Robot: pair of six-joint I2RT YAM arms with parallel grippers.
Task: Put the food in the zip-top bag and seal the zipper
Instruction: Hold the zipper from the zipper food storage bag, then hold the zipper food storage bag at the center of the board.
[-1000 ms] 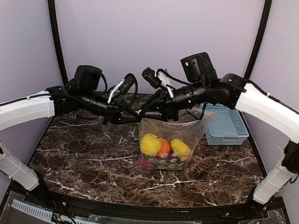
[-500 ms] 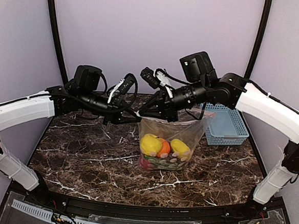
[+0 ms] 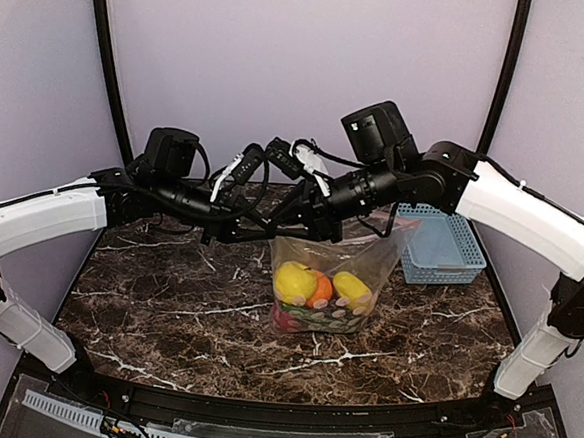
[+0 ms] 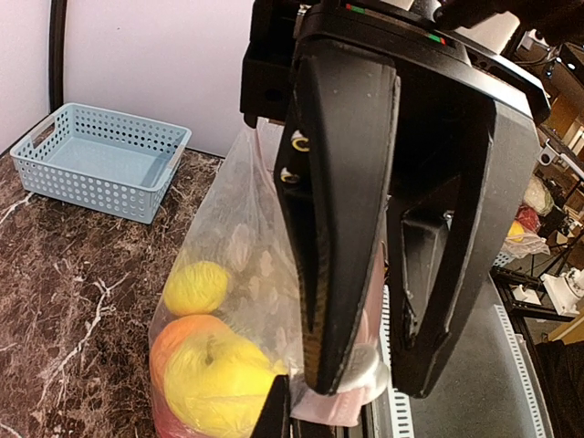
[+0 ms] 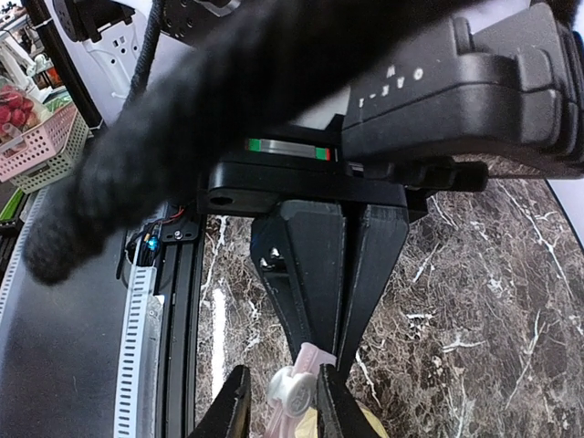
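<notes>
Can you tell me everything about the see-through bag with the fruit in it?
The zip-top bag is clear, floppy plastic with pale dots. It stands upright with its bottom on the dark marble table. Yellow, orange and red toy fruits are bunched at the bottom. Along its top runs a whitish-pink zipper strip with a white slider. The left gripper pinches that strip and holds the bag up. The right gripper has one finger on each side of the slider.
</notes>
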